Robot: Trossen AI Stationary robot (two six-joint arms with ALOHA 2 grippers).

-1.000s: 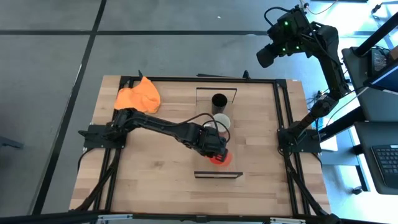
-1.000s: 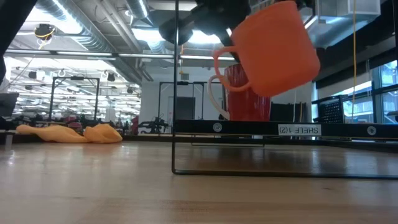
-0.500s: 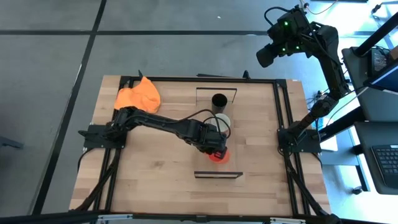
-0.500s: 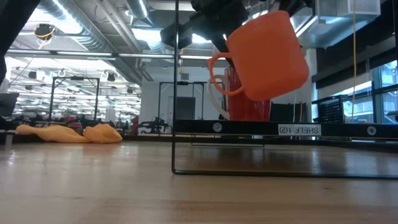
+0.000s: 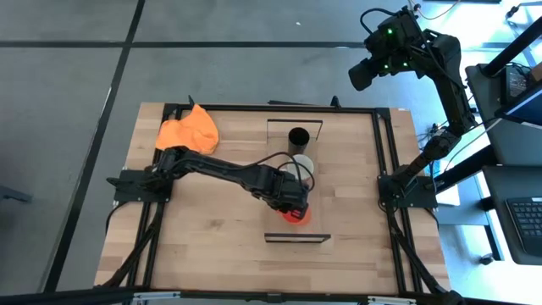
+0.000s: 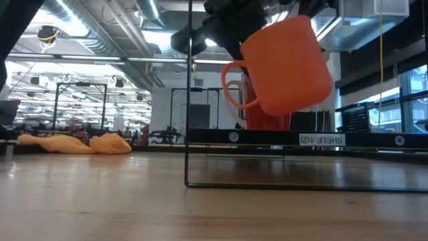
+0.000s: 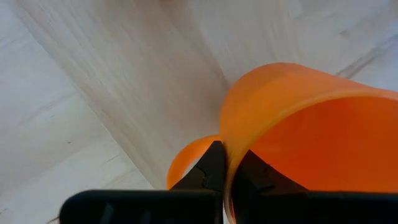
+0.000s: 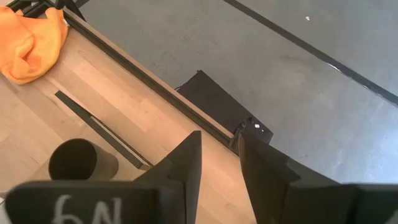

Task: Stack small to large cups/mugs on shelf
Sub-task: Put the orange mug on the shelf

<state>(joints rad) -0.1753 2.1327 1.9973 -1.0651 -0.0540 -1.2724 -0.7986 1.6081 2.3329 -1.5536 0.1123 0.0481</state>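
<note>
Clamped on the rim of the small bright orange plastic mug (image 6: 286, 65), the left gripper (image 7: 226, 163) is held above the long light-wood shelf (image 5: 296, 191), where the red white-lined mug (image 6: 257, 100) and, apparently, the black cylindrical mug (image 5: 298, 138) are already placed.

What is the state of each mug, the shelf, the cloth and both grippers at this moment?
orange mug: lifted above the shelf, tilted, held by its rim.
red mug: upright on the shelf, behind the orange mug.
black mug: upright on the shelf, free.
shelf: standing on the table.
orange cloth: crumpled at the table corner.
left gripper: shut on the orange mug rim.
right gripper: raised off the table, open, empty.
</note>
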